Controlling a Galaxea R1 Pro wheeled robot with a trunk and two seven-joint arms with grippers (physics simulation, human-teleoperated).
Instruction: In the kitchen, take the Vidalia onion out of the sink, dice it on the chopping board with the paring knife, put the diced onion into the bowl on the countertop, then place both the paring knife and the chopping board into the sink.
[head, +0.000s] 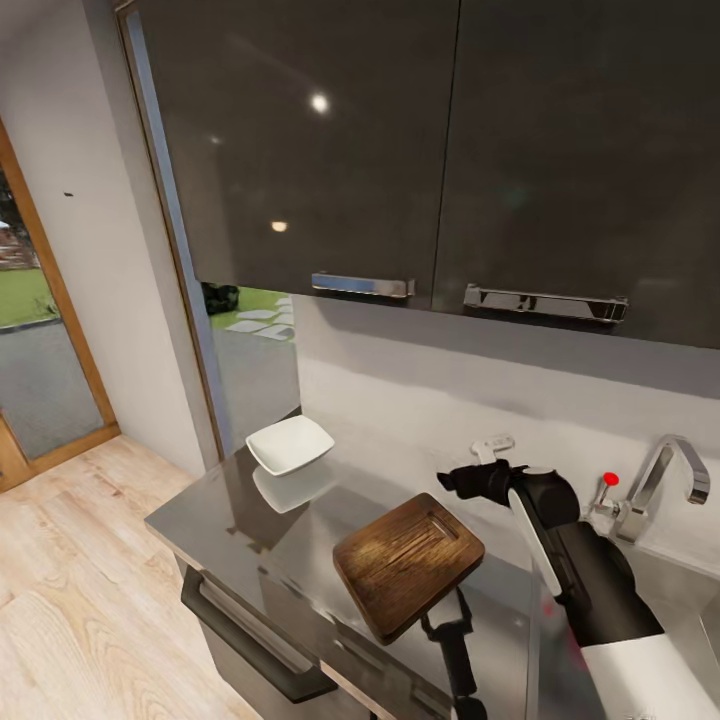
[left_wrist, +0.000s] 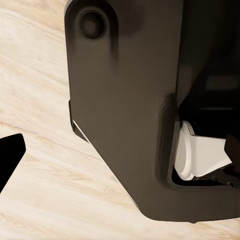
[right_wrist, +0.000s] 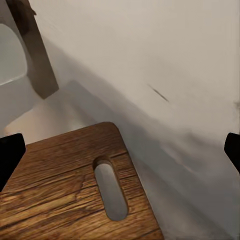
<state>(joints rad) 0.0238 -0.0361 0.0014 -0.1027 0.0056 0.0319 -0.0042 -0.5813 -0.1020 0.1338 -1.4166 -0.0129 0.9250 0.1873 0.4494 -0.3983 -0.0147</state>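
While the chopping board (head: 408, 563) lies flat on the glossy counter (head: 215, 515), slot handle toward the wall, the white bowl (head: 290, 443) sits well apart at its ten o'clock, near the counter's far end. The right gripper (right_wrist: 120, 150) hovers above the board's handle end, fingers spread wide, holding nothing. At the board's three o'clock stands the chrome tap (head: 668, 475) with its red knob. Whether the left gripper is open, I cannot tell.

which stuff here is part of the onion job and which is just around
For the job: chopping board, bowl, countertop, sink tap, right gripper open above the board.
Just around: wall cabinets, wall socket, wooden floor.
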